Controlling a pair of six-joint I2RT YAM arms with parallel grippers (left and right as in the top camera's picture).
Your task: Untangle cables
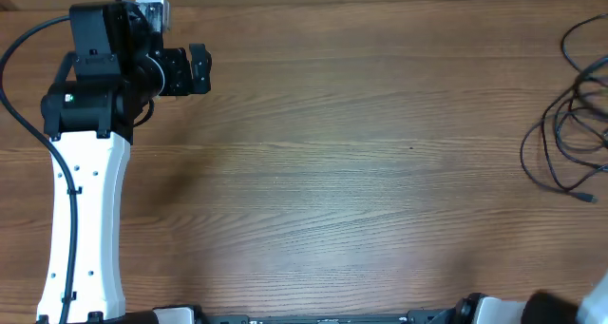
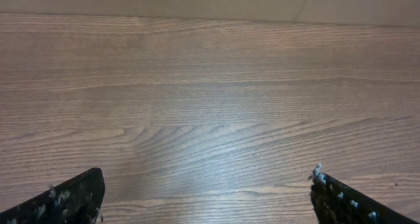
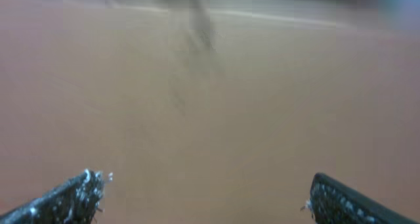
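The cables lie as a loose tangle of thin black loops at the table's far right edge in the overhead view, partly cut off by the frame. My left gripper is at the back left, far from them; the left wrist view shows its jaws wide apart over bare wood, holding nothing. My right arm is barely in the overhead view, at the bottom right corner. The right wrist view is blurred; its jaws are wide apart and empty, with a faint dark streak, perhaps cable, far ahead.
A thick black cord runs from the left arm's base along the left edge. The wooden table spans the view. A small white block near the back edge is part of the left arm's wrist.
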